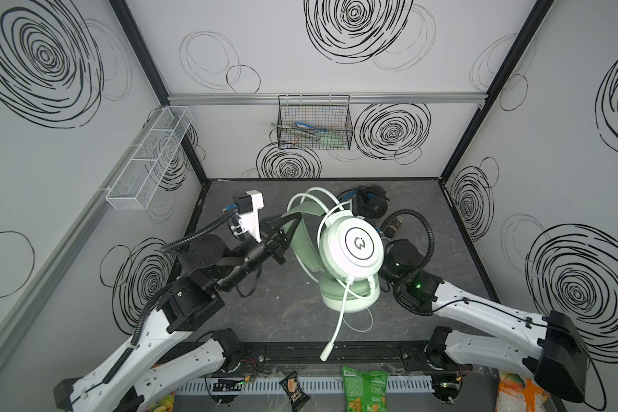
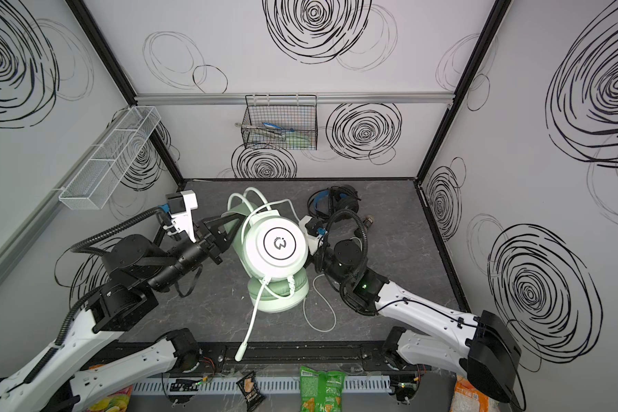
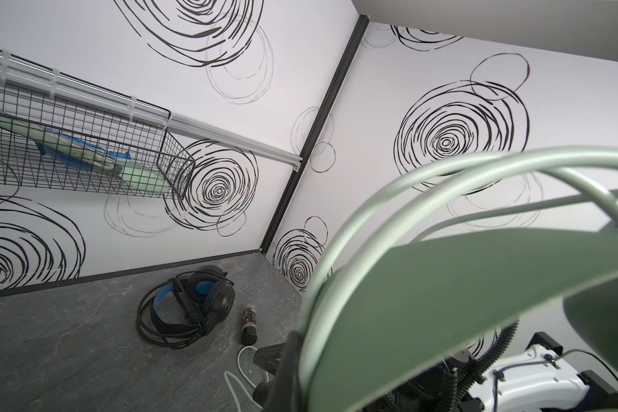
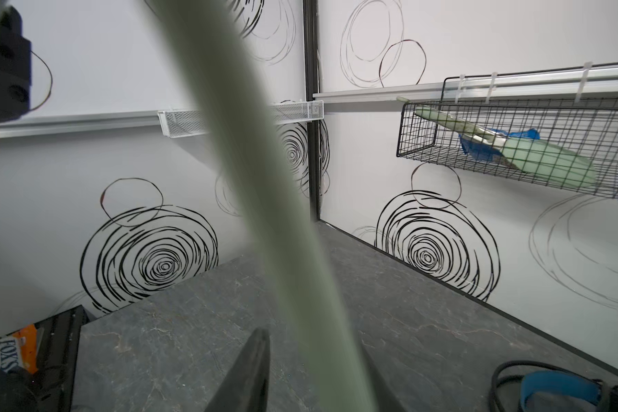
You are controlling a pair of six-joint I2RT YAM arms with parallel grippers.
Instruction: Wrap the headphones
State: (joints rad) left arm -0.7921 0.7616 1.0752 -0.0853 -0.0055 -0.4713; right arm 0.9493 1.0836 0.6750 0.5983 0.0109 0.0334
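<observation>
two grippers flank the mint-green headset (image 1: 350, 249) mid-table: left gripper (image 1: 294, 218) pinches its headband (image 1: 298, 235); right gripper (image 4: 311, 356), behind the ear cup (image 2: 275, 246), i cannot tell. black wire basket (image 1: 286, 110) holds green and blue items (image 1: 311, 130). dark marbled table (image 1: 257, 306). left wrist view shows black headset (image 3: 190, 306) beside small bottle (image 3: 248, 323).

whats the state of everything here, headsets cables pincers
mint-green headset, held up by its headband
white cable, loose, looped on the table, not wrapped
black headset, lying on the table, cable coiled round it
left pincer, shut on the headband
right pincer, jaws apart, nothing seen gripped
brown cylinder, lying on its side
</observation>
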